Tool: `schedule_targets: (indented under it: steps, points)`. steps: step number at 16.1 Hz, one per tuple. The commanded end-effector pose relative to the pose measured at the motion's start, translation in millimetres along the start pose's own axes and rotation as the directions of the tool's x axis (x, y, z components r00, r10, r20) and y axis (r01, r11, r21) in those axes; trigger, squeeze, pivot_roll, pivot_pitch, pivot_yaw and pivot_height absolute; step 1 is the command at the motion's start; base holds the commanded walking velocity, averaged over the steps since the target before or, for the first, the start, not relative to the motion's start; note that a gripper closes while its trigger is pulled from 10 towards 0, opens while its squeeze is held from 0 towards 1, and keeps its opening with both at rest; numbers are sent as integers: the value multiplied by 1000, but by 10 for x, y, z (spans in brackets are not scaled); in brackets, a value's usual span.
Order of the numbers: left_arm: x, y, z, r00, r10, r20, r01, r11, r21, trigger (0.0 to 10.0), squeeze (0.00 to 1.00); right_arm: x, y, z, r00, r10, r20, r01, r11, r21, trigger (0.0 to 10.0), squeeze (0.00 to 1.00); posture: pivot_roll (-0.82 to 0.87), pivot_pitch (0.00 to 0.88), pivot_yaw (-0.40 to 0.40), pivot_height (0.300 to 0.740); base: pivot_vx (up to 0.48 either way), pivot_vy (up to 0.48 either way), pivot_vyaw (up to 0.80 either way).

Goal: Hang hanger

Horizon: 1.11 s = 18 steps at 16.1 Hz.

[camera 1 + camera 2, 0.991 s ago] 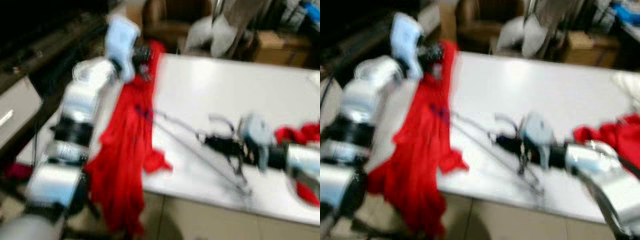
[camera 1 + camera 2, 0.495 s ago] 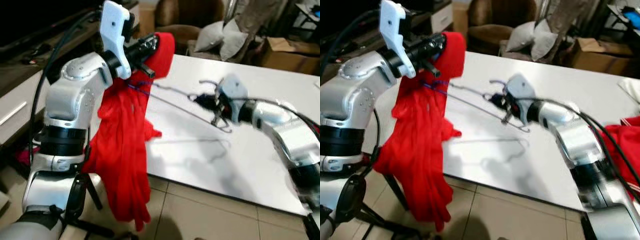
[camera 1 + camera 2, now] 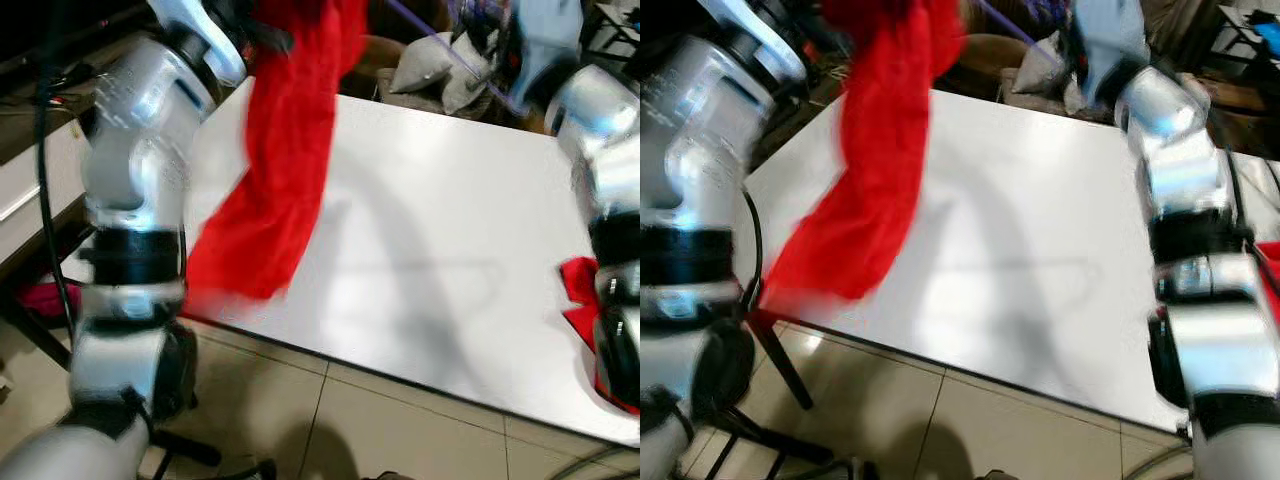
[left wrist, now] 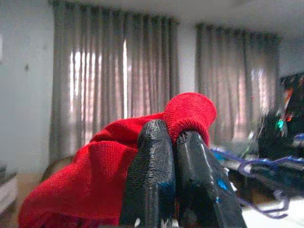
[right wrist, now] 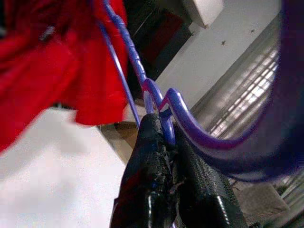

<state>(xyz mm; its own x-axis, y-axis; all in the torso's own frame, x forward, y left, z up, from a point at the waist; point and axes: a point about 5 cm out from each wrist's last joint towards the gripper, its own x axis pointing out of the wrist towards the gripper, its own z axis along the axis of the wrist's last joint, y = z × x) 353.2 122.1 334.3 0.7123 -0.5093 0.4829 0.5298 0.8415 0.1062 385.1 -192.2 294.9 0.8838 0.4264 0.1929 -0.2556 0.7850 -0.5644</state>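
My left gripper (image 4: 174, 138) is shut on a fold of the red garment (image 3: 285, 150), held high above the white table (image 3: 430, 250). The cloth hangs down from the top of the head views to the table's left edge. My right gripper (image 5: 164, 129) is shut on the neck of the purple wire hanger (image 5: 130, 57), just below its hook. The hanger's thin wire (image 3: 440, 45) runs from the garment toward my raised right arm (image 3: 600, 120). Blur hides how the hanger sits inside the garment.
A second red cloth (image 3: 585, 300) lies at the table's right edge. Behind the table stands an armchair with grey pillows (image 3: 430, 65). A dark low cabinet (image 3: 30, 180) runs along the left. Tiled floor (image 3: 350, 420) lies in front of the table.
Both arms have risen, lifting the red garment and the hanger off the table. The garment now hangs from near the top of the picture. The head camera has shifted too.
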Motion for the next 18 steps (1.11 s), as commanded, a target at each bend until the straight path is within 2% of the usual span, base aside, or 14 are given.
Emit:
schedule_targets:
  steps: [1, 2, 3, 4, 6, 7, 9, 11, 13, 15, 17, 18]
  points:
    - [-31, -52, -212, 998, 13, -67, -12, 1000, 5, 10000, 0, -65, 18, -24, 1000, -8, 12, 8, 999, -39, 10000, 0, -23, 5, -25, 740, 0, 0, 0]
    - [-134, -81, -461, 987, 39, -156, -36, 999, 24, 10000, 0, -184, 156, -105, 1000, 28, 3, -28, 999, -31, 10000, 0, -35, 10, -13, 740, 0, 0, 0]
    - [-242, -117, -703, 965, 60, -256, -48, 997, 54, 10000, 0, -334, 353, -200, 993, 119, -18, -119, 992, -28, 10000, 0, -44, 12, -5, 740, 0, 0, 0]
    - [-299, -131, -835, 946, 80, -313, -62, 996, 69, 10000, 0, -461, 513, -264, 977, 208, -41, -210, 977, -39, 10000, 0, -47, 14, -2, 740, 0, 0, 0]
    - [-310, -119, -928, 926, 120, -357, -89, 991, 102, 10000, 0, -733, 719, -345, 938, 335, -89, -339, 940, -39, 10000, 0, -52, 14, 2, 740, 0, 0, 0]
    - [-274, -101, -905, 928, 136, -347, -108, 989, 98, 10000, 0, -854, 768, -367, 920, 378, -108, -381, 925, -9, 10000, 0, -53, 9, 4, 740, 0, 0, 0]
    - [-98, -30, -780, 942, 175, -288, -160, 984, 78, 10000, 0, -1146, 756, -380, 877, 453, -159, -452, 891, 47, 10000, 0, -50, 0, 1, 740, 0, 0, 0]
    - [-13, 14, -720, 945, 199, -261, -185, 980, 78, 10000, 0, -1245, 740, -361, 855, 486, -180, -483, 873, 63, 10000, 0, -43, 0, -4, 740, 0, 0, 0]
    - [152, 59, -569, 955, 209, -210, -199, 978, 70, 10000, 0, -1402, 746, -343, 803, 558, -209, -546, 830, 114, 10000, 0, -41, 0, -5, 740, 0, 0, 0]
    - [311, -5, -348, 981, 125, -147, -122, 992, 34, 10000, 0, -1473, 767, -320, 763, 604, -230, -586, 797, 147, 10000, 0, -41, 0, -6, 740, 0, 0, 0]
    - [384, -116, -137, 994, -10, -105, 13, 1000, 22, 10000, 0, -1441, 862, -305, 724, 656, -212, -626, 755, 195, 10000, 0, -42, 0, -3, 740, 0, 0, 0]
    - [391, -131, -59, 994, -34, -102, 35, 999, 7, 10000, 0, -1375, 909, -318, 721, 663, -202, -633, 748, 200, 10000, 0, -33, 0, -8, 740, 0, 0, 0]
